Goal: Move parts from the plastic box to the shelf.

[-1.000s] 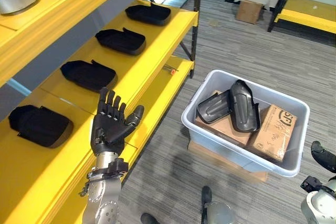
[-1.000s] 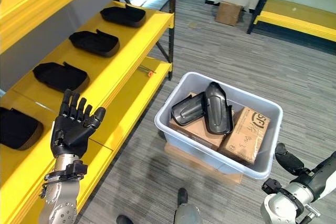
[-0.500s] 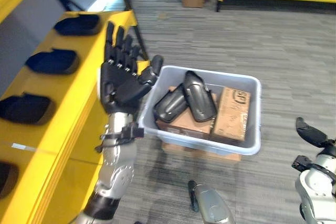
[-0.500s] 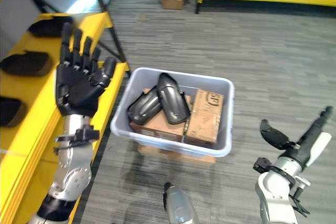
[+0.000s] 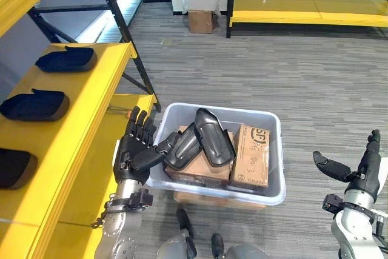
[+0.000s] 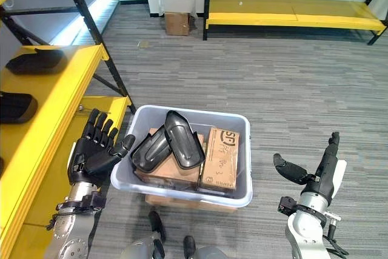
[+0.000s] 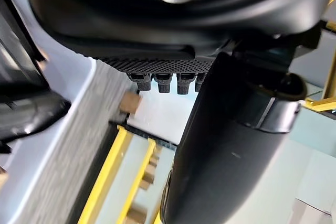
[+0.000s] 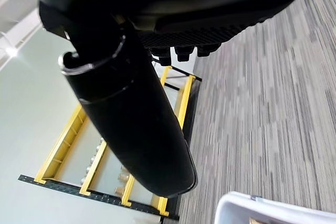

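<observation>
A pale grey plastic box [image 5: 274, 197] sits on a cardboard box before me. Inside it two black moulded parts [image 5: 213, 136] [image 5: 183, 149] lie across two cardboard cartons [image 5: 255, 156]. My left hand [image 5: 136, 153] hovers open at the box's left wall, fingers straight, thumb reaching towards the lower black part, holding nothing. My right hand [image 6: 321, 168] is raised open at the lower right, well clear of the box. On the yellow shelf [image 5: 91, 98] to my left lie more black parts [image 5: 65, 59] [image 5: 33, 105].
A second yellow rack [image 5: 303, 10] stands at the far side of the room with a small cardboard box [image 5: 200, 21] beside it. Grey carpet floor lies all round the plastic box. The shelf's black upright [image 5: 130, 40] slants down near the box's left corner.
The camera has swung right from the shelf towards the box. My left hand has moved from in front of the shelf to the box's left wall. My right hand has come further into sight.
</observation>
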